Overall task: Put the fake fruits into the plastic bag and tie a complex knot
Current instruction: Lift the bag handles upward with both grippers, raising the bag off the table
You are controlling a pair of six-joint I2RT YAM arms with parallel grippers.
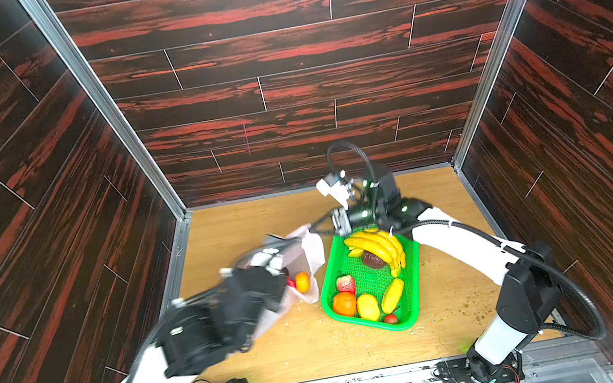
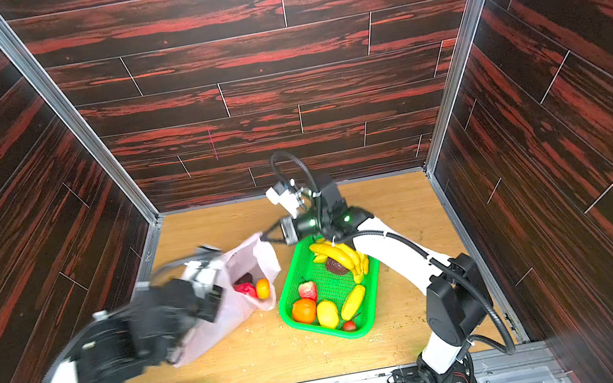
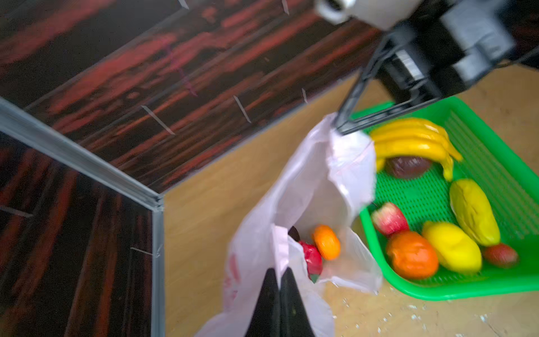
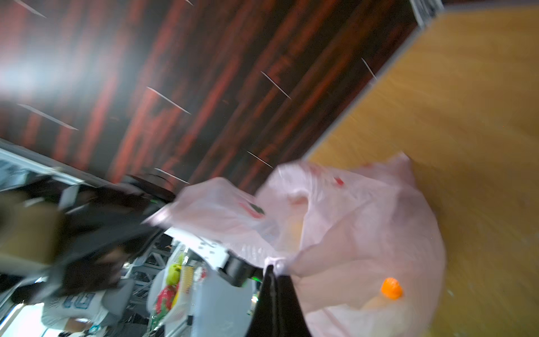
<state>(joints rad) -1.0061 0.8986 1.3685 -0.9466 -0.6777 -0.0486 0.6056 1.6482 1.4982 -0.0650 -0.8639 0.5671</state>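
Left pincer [image 3: 280, 272] and right pincer [image 3: 339, 128] each clamp the rim of the plastic bag [image 3: 306, 181], which hangs open between them. Its red print [image 3: 233, 265] is too blurry to read. Three fake fruits [image 3: 326, 242] lie inside; seven more sit in the green basket [image 3: 425, 198] beside the right pincer.

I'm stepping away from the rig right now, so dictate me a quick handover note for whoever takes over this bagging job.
Left gripper: shut on the plastic bag, one side of its rim.
Right gripper: shut on the opposite side, mouth open.
In bag: small orange, red fruit, dark fruit.
In green basket: banana bunch, large orange, lemon, others.
Left to do: bag those, then tie the handles; no knot yet.
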